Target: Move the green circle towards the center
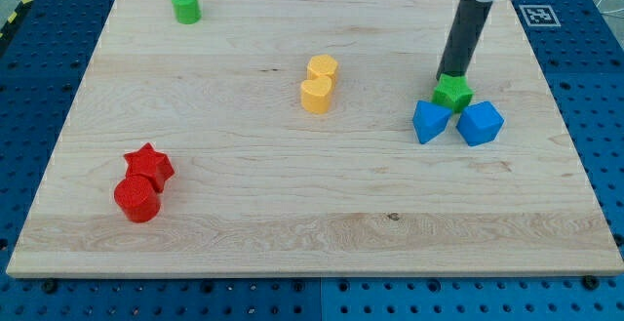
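Note:
The green circle (186, 7) stands near the board's top left corner. My tip (450, 74) is far from it, at the view's right, touching the top side of a green star block (453, 94). Two blue blocks sit just below that star: one (430, 121) at its lower left and one (480, 123) at its lower right. The rod rises from the tip towards the view's top right.
Two yellow blocks (322, 68) (316, 96) touch each other near the board's centre. A red star (149, 165) and a red cylinder (136, 198) sit together at the lower left. The wooden board (312, 233) lies on a blue perforated table.

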### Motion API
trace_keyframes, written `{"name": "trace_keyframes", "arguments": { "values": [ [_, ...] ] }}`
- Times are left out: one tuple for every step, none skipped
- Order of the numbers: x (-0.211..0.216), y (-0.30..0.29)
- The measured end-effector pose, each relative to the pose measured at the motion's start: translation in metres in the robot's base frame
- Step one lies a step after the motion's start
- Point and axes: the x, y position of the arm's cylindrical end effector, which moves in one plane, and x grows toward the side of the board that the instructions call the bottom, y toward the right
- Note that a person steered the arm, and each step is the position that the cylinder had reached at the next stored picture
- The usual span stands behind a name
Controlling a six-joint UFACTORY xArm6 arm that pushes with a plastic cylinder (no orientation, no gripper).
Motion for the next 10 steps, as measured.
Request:
{"name": "trace_keyframes", "arguments": {
  "values": [
    [-0.004, 0.002],
    [-0.039, -0.001],
    [-0.054, -0.028],
    [-0.054, -0.064],
    [-0.055, -0.114],
    [-0.072, -0.160],
    [-0.075, -0.214],
    [-0.076, -0.267],
    [-0.085, -0.318],
    [-0.092, -0.370]
  ]
}}
